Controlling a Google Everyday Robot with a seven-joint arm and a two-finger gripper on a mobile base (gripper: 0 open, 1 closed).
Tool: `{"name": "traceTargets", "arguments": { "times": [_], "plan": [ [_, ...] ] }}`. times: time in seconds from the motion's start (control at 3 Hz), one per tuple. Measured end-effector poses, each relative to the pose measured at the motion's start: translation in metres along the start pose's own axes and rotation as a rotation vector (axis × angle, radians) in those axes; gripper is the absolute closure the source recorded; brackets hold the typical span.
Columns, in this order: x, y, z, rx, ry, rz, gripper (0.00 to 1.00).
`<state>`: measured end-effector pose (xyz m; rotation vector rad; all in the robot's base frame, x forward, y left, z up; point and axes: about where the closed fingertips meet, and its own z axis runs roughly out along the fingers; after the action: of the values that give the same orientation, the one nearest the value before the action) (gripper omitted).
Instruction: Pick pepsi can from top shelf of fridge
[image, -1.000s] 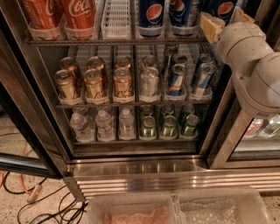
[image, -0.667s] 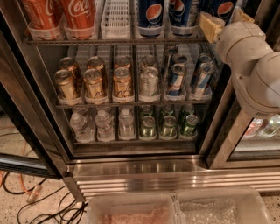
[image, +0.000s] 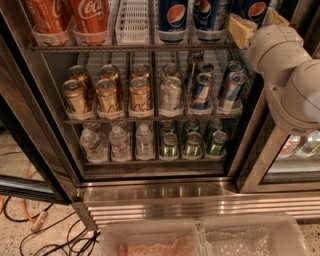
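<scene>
The pincer (image: 260, 24) is seen in the upper right of the frame. It is up at the top shelf (image: 130, 47) of the fridge (image: 160, 192), right at a pepsi can (image: 257, 9). The lower part of that can is hidden by it. The pincer is loose, not squeezed tight, but it cannot be told if the can is touched at all. Nothing is seen to be held.

Some things could go wrong from here. In the upper left, the red cola cans (image: 90, 17) are well apart from the pincer, so they are not likely to be hit. Next to them a white tray (image: 134, 20) is seen with nothing in it. In the upper middle, two more pepsi cans (image: 172, 17) are lined up. The one on the right is just beside the pincer and could be bumped and tipped if the pincer is moved sideways.

The wanted can may slip if it is not squeezed well. If it is pulled out too low, it could be caught on the front rail of the shelf. If it is dropped, the cans on the middle shelf (image: 150, 117) could be knocked over.

On the right, the big white arm (image: 295, 85) is very near the side of the fridge. That side could be hit when the arm is pulled back.
</scene>
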<state>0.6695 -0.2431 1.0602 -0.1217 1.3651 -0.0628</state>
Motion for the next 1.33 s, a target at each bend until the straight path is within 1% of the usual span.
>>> {"name": "traceTargets", "arguments": {
  "times": [0.33, 0.67, 1.0, 1.33],
  "plan": [
    [-0.0013, -0.0068, 0.0013, 0.017, -0.004, -0.001, 0.69],
    [-0.0018, -0.003, 0.0011, 0.017, -0.004, -0.001, 0.91],
    [0.0, -0.0092, 0.0028, 0.027, -0.003, -0.003, 1.0],
    [-0.0015, -0.0076, 0.0031, 0.027, -0.003, -0.003, 1.0]
  ]
}}
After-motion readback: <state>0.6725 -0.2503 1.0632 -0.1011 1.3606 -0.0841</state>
